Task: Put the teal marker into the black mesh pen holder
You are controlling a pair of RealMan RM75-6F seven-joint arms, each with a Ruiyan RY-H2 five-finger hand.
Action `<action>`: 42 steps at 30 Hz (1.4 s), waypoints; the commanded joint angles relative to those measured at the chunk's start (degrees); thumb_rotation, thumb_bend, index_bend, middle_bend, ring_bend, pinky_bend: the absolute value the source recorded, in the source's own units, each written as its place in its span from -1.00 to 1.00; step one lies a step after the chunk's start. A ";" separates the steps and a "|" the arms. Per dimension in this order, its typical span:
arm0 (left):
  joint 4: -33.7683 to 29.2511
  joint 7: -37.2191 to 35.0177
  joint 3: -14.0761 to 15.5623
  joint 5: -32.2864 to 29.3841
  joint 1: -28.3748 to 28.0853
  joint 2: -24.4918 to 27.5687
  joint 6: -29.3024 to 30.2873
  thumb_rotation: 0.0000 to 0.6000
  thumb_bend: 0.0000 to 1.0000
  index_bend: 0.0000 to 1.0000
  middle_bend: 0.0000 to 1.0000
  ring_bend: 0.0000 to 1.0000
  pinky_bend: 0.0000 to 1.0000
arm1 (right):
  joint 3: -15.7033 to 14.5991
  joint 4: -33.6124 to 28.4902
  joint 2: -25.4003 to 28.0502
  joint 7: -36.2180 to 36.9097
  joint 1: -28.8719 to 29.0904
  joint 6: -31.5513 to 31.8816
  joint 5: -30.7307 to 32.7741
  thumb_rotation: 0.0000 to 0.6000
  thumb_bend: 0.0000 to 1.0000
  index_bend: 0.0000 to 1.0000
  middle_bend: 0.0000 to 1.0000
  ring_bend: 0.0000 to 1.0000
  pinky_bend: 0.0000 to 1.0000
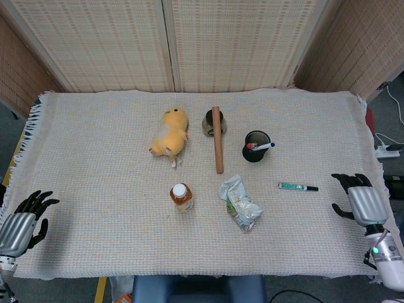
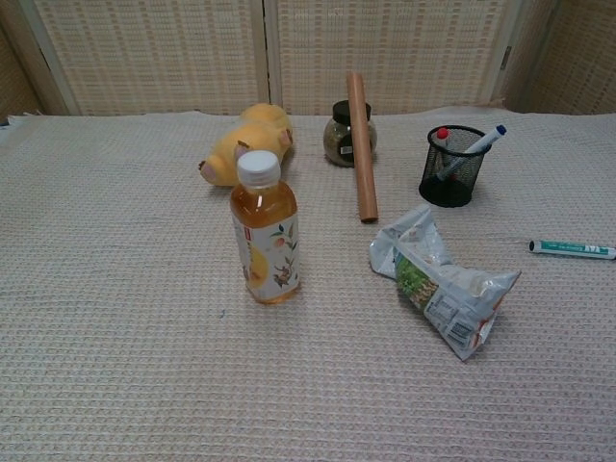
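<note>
Teal marker (image 1: 298, 187) lies flat on the woven cloth (image 1: 95, 158), just to the inner side of the right hand (image 1: 357, 203), which is empty with fingers spread; the left hand (image 1: 22, 221) is likewise empty, well apart. Risk: the slim barrel may roll or slip from a shallow pinch. Black mesh pen holder (image 1: 256, 146), beyond the marker, already holds two pens (image 1: 261, 146) and could tip if knocked on insertion.
</note>
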 commanded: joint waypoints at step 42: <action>-0.71 0.43 -0.47 -1.83 0.31 0.60 -0.35 1.00 0.26 -0.49 -0.81 -0.97 -0.73 | -0.23 9.53 -14.22 -15.52 20.16 -24.08 19.57 1.00 -0.63 -0.22 -0.54 -0.35 -0.57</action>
